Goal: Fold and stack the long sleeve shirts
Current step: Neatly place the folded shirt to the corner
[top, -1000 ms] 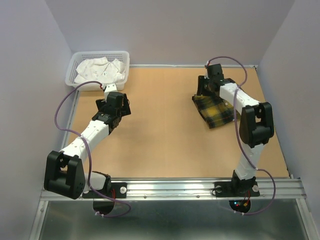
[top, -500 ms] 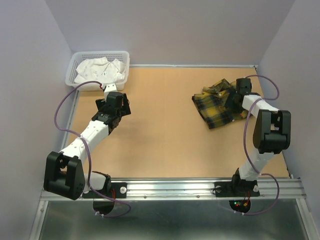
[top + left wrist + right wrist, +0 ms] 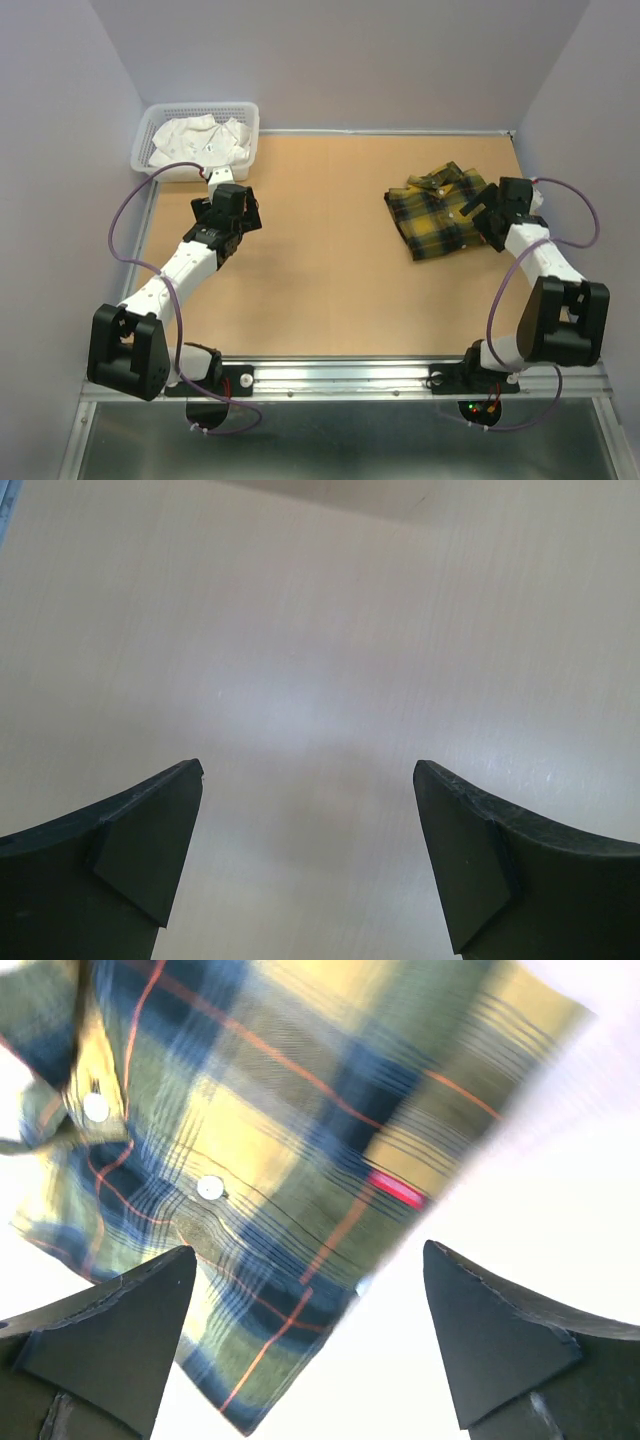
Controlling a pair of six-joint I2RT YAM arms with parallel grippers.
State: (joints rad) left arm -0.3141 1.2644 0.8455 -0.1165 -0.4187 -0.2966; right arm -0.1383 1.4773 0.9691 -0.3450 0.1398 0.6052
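One long sleeve shirt (image 3: 432,214), yellow with dark plaid and thin red lines, lies folded on the right part of the table, collar toward the far side. In the right wrist view the shirt (image 3: 250,1130) shows its buttons and a folded edge. My right gripper (image 3: 481,217) hovers at the shirt's right edge, open, with nothing between its fingers (image 3: 310,1250). My left gripper (image 3: 240,212) hangs open over bare table on the left (image 3: 308,772), far from the shirt.
A white plastic basket (image 3: 148,128) holding white cloth (image 3: 200,140) stands at the far left corner. Grey walls close in the wooden table (image 3: 320,270) on three sides. A metal rail (image 3: 340,378) runs along the near edge.
My right gripper has swung from the shirt's far side round to its right edge, opened and let go. The shirt's collar part now lies uncovered. The left arm has not moved.
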